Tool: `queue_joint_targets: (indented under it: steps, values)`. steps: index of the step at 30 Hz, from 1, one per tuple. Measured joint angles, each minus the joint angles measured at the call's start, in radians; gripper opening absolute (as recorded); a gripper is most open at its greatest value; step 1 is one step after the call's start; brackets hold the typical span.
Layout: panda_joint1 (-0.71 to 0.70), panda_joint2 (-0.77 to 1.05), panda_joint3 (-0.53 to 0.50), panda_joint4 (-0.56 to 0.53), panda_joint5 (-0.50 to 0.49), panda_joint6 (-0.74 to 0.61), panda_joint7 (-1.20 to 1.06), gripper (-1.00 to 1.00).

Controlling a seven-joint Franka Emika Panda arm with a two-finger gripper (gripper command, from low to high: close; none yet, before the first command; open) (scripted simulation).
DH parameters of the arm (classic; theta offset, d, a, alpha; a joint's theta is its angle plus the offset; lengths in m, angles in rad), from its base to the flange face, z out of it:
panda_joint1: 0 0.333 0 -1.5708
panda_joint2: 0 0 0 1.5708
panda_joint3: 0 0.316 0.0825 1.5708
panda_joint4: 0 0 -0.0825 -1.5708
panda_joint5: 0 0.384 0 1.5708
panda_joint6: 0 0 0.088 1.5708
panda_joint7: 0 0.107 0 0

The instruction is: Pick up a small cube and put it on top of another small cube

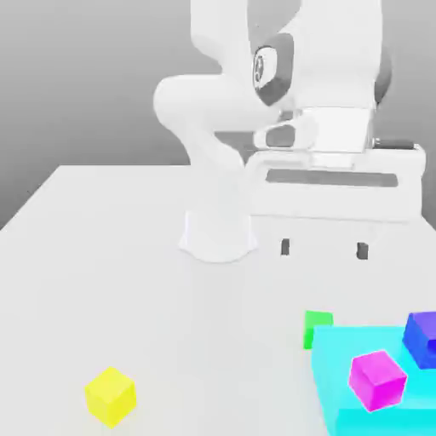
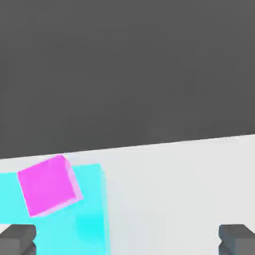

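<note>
The small bright green cube [image 1: 318,326] rests on the white table [image 1: 102,255], tucked against the far corner of a big cyan block [image 1: 341,400] that hides part of it. My gripper [image 1: 324,249] hangs well above the table, farther back than the green cube, with its two dark fingertips [image 1: 285,247] spread wide and nothing between them. In the hand view the gripper [image 2: 127,241] shows only as two grey fingertips [image 2: 17,239] at the picture's corners. The green cube is out of the hand view.
A magenta cube [image 1: 376,379] [image 2: 47,185] and a blue cube [image 1: 423,336] sit on top of the cyan block [image 2: 92,209]. A yellow cube [image 1: 111,396] lies alone on the table toward the exterior view's left. The arm's white base [image 1: 217,234] stands at mid-table.
</note>
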Motion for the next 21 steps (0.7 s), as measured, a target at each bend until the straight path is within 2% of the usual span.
queue_joint_targets:
  steps: [4,8,15,18,19,21]
  values:
    - [0.056,0.153,0.049,-0.105,0.026,0.112,0.103,0.0]
    - [0.084,0.244,0.019,-0.11,-0.049,0.181,0.186,0.0]
    - [0.225,0.387,-0.174,-0.075,-0.263,0.285,0.348,0.0]
    - [0.328,0.447,-0.287,-0.065,-0.3,0.334,0.375,0.0]
    - [0.348,0.462,-0.312,-0.062,-0.316,0.347,0.386,-1.0]
    - [0.348,0.462,-0.312,-0.062,-0.316,0.347,0.386,-1.0]
